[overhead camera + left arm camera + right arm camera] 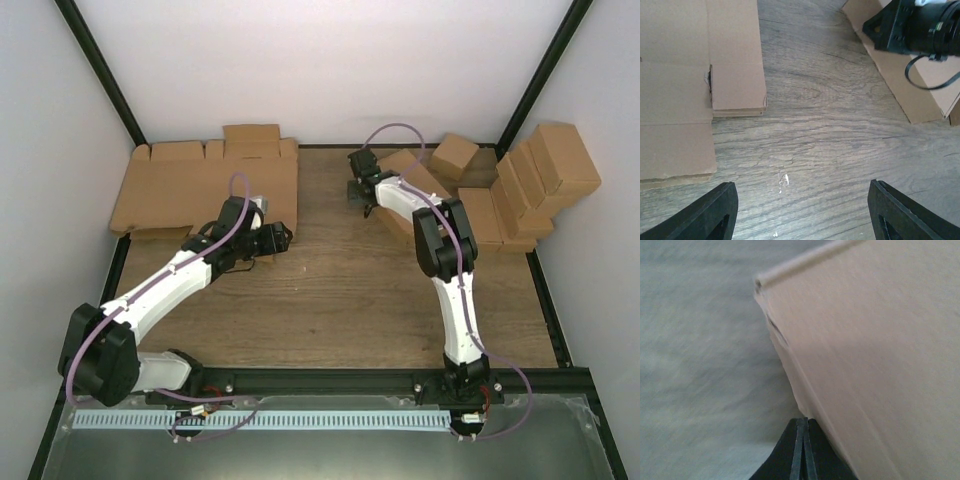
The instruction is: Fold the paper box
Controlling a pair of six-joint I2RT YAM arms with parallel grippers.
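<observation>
The paper box lies at the back middle-right of the table, partly under my right arm. In the right wrist view its brown panel fills the right side, with a corner at the top. My right gripper is at the box's left edge. Its fingers are pressed together and touch the panel's edge, with nothing seen between them. My left gripper is open and empty over bare wood, left of the box. My right arm's wrist hangs over the box in the left wrist view.
A pile of flat cardboard blanks lies at the back left, its edge just left of my left gripper. A cluster of ready-made brown boxes stands at the back right. Walls close in the back and sides.
</observation>
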